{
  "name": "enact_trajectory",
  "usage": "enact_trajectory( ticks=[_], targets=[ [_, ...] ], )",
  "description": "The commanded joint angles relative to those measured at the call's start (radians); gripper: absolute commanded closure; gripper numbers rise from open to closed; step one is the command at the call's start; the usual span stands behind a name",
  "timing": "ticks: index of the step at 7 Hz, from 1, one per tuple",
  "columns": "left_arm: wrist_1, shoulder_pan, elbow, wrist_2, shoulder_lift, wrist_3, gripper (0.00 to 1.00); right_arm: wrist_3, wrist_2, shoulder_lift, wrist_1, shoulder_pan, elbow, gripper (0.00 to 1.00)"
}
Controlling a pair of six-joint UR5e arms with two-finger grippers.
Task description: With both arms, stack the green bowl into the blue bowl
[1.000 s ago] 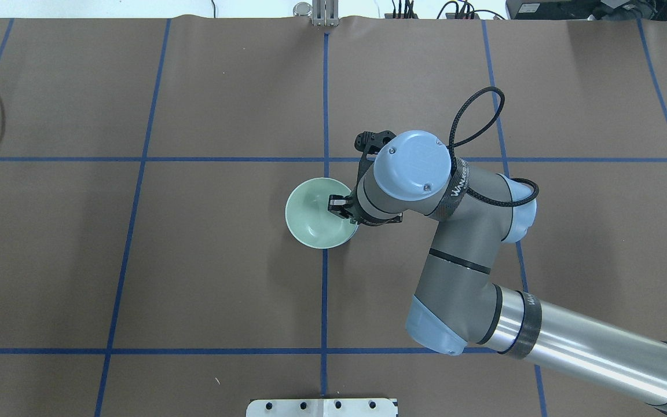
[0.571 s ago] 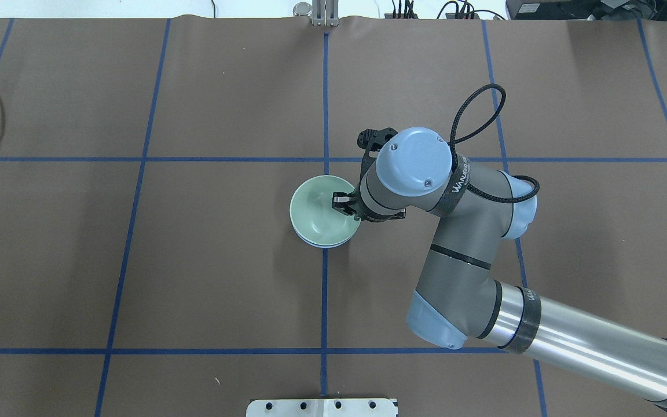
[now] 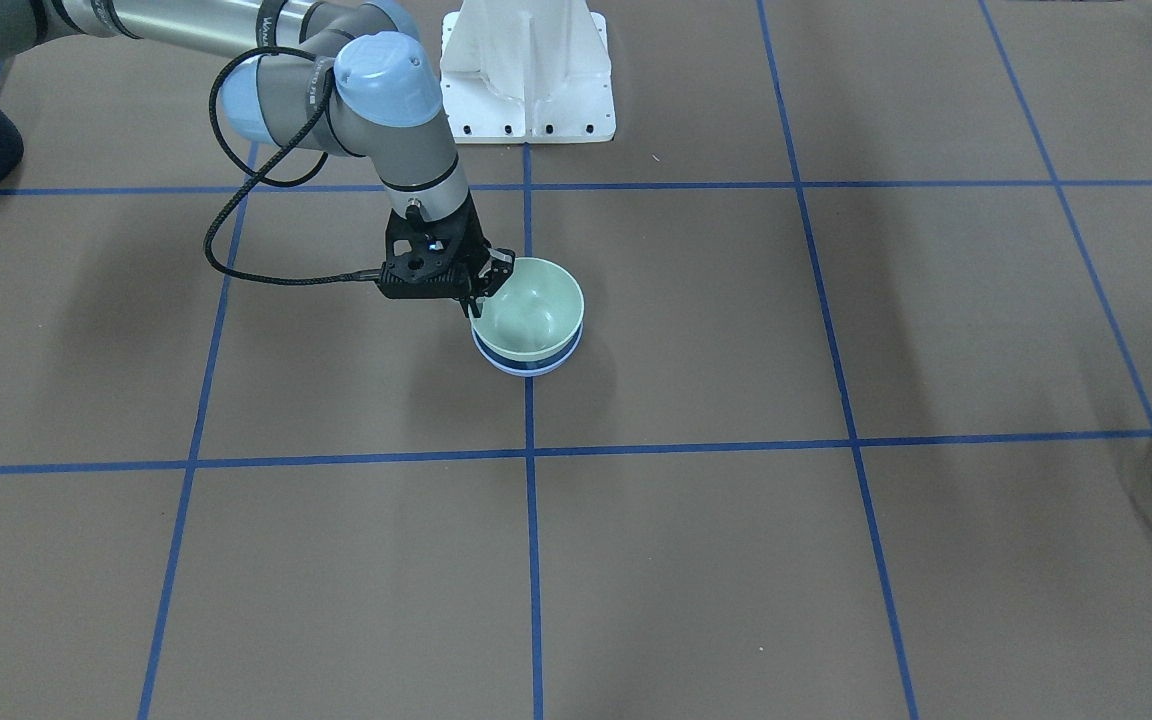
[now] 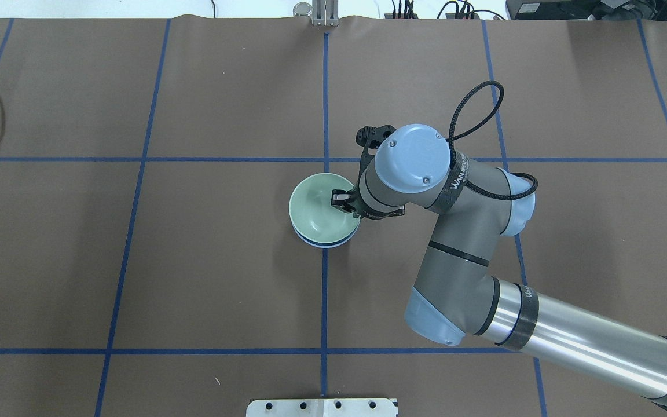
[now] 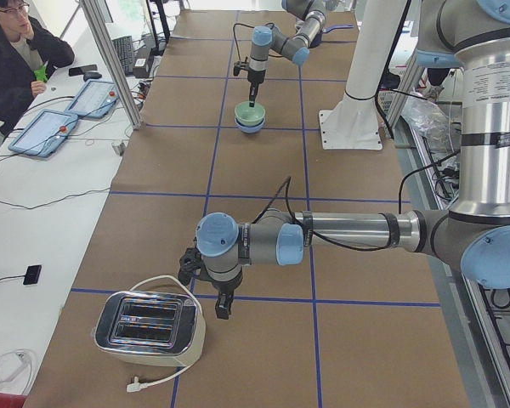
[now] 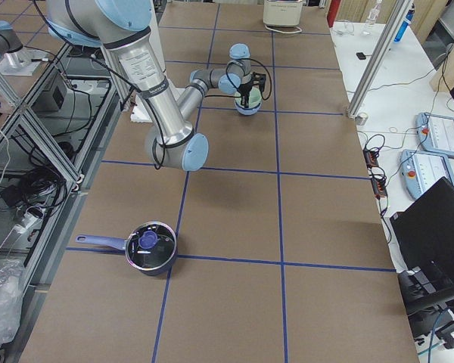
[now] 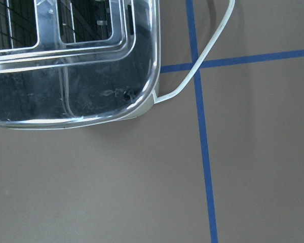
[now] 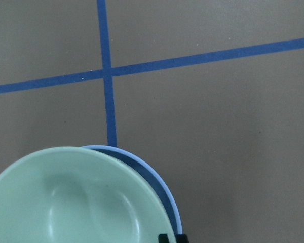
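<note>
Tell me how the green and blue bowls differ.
The green bowl is pale mint; the blue bowl is periwinkle. The green bowl sits nested on top, its inside in view; the blue bowl lies beneath, only its rim showing. The right gripper holds the green bowl's rim, not the blue bowl's. Both are round, glossy, upright.

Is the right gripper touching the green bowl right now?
Touching. The front-facing view shows the right gripper with its fingers straddling the rim of the green bowl, one inside and one outside, with no gap visible. The overhead view agrees.
</note>
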Motion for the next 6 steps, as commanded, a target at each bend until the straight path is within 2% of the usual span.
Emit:
enact_trajectory(
  ticks=[1,3,6],
  targets=[
    [0.000,0.000,0.001,0.000,0.000,0.000,0.02,-0.004,0.000,0.006,0.000,0.000,-0.009,0.92],
    [0.000,0.000,0.003,0.000,0.000,0.000,0.02,-0.024,0.002,0.006,0.000,0.000,-0.014,0.78],
    [0.000,0.000,0.003,0.000,0.000,0.000,0.02,-0.030,0.002,0.007,0.002,0.000,-0.018,0.74]
  ],
)
